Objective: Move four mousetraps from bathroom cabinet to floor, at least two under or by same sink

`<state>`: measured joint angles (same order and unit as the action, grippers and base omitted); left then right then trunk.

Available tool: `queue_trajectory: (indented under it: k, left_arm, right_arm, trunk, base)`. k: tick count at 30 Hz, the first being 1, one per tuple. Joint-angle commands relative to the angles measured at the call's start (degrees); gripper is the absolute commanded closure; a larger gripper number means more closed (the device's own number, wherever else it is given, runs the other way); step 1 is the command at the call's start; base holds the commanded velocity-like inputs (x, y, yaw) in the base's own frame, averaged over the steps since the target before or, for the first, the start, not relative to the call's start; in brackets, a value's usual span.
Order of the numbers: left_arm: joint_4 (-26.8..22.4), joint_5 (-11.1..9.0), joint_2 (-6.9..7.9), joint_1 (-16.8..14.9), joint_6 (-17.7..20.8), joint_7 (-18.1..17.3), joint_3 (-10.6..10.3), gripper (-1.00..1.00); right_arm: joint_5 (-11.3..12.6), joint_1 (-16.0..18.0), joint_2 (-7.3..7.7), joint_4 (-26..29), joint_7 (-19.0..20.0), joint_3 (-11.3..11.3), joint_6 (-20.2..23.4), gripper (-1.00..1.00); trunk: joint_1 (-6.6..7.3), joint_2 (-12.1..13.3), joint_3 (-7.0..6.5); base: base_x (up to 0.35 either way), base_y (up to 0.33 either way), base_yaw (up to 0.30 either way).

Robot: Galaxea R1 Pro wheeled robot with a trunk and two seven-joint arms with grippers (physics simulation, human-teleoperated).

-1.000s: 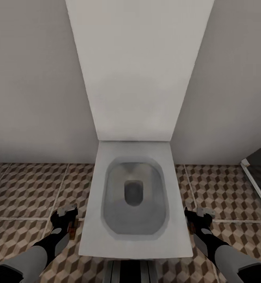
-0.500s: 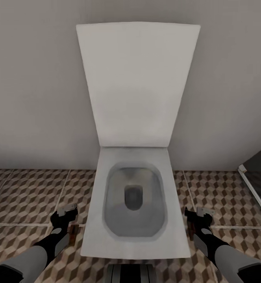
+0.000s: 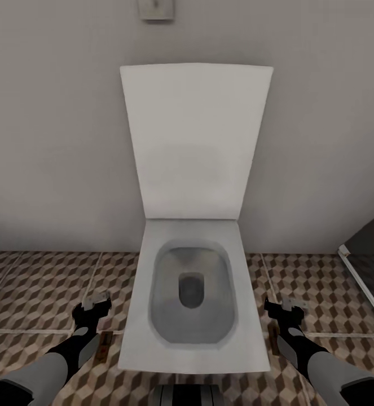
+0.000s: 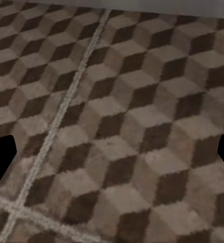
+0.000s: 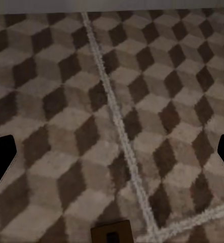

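Two grippers low in the head view: left gripper (image 3: 96, 307) at 8 o'clock, right gripper (image 3: 285, 309) at 4 o'clock, both over the floor (image 3: 34, 282). Toilet (image 3: 192, 344) sits dead centre between them, bowl open, lid (image 3: 195, 141) raised against the wall (image 3: 51, 141). Flush plate (image 3: 156, 8) on the wall at 12 o'clock. Dark glass panel (image 3: 373, 242) at 3 o'clock. Small flat brown piece, likely a trap (image 3: 104, 345), lies on the floor just beside the toilet's left side, near the left forearm. A second brown piece (image 3: 275, 344) lies on the floor beside the toilet's right side; it is too small to be sure of.

Left wrist view: left gripper (image 4: 112, 157) spread wide, fingertips (image 4: 0, 159) at the frame edges, nothing between them, cube-pattern floor (image 4: 117, 101) below with a grout line.

Right wrist view: right gripper (image 5: 112, 157) also spread wide and empty, fingertips (image 5: 0, 162) at the edges. Floor (image 5: 51, 76) below, grout lines crossing. Brown rectangular trap (image 5: 111, 234) with a dark mark lies flat on the floor at the frame edge, apart from the fingers.
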<state>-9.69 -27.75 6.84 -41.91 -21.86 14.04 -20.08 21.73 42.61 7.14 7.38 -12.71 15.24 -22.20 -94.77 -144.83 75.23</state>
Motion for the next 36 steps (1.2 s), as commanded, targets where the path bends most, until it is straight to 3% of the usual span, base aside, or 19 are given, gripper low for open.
queue_trajectory:
  k: [1,36]
  left_arm:
    - [-0.03,-0.21,0.02,-0.01,-0.09,0.37,-0.49,-1.00]
    - [-0.05,-0.20,0.01,-0.01,-0.12,0.37,-0.49,-1.00]
  right_arm:
    - [0.43,0.02,0.01,0.00,-0.22,0.49,-0.10,-1.00]
    - [0.28,0.02,-0.16,0.00,-0.97,0.50,0.72,-1.00]
  trunk:
    - [0.03,0.00,-0.19]
    - [0.94,0.47,-7.94]
  base:
    - [0.000,0.000,0.000]
    - [0.000,0.000,0.000]
